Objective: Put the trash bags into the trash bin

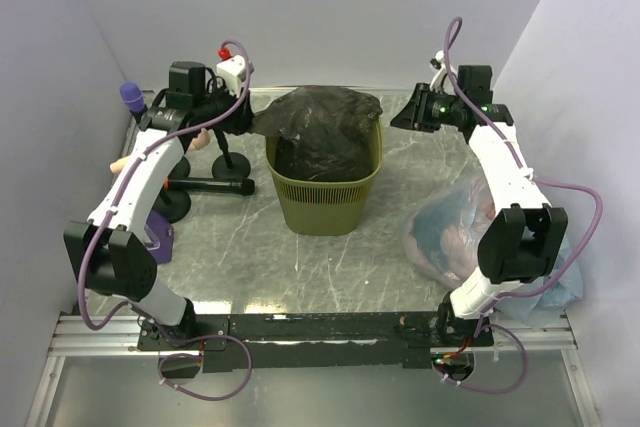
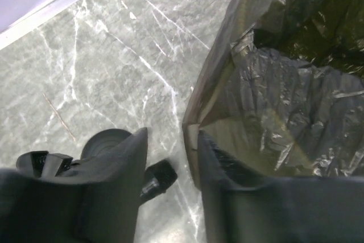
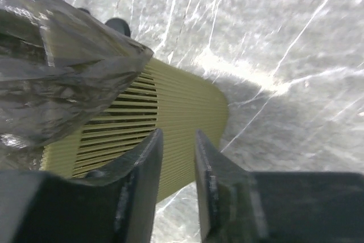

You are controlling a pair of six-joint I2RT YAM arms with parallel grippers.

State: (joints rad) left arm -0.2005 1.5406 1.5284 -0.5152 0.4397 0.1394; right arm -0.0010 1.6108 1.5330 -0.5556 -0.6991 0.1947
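The trash bag [image 1: 325, 122] is seen heaped in the mouth of the trash bin [image 1: 330, 205], which stands upright in the middle of the worktop [image 1: 250, 247]. Much of the plastic bulges above the rim, and a flap is draped over the rim on the left side. The left claw [image 2: 170, 135] is released, with worktop and the end of a black object seen between its parted jaws, and the bag's edge lies just beside one finger. The right claw [image 3: 177, 135] is likewise released, nothing being held, and the bin's slatted wall is seen through the gap.

Several failures may be expected. The crinkly film, being pinned by neither claw, may puff up and slide out over the rim. The flap could be snagged by the left finger if that arm is drawn away, and the bag dragged out with it. If the heap is pressed off-centre, the light bin might be tipped or shoved.

Counted: one bin; one dark bag that can be told apart, though whether a second is folded within cannot be told; one clear bluish bag [image 1: 450, 232], lying well apart at the right; two claws
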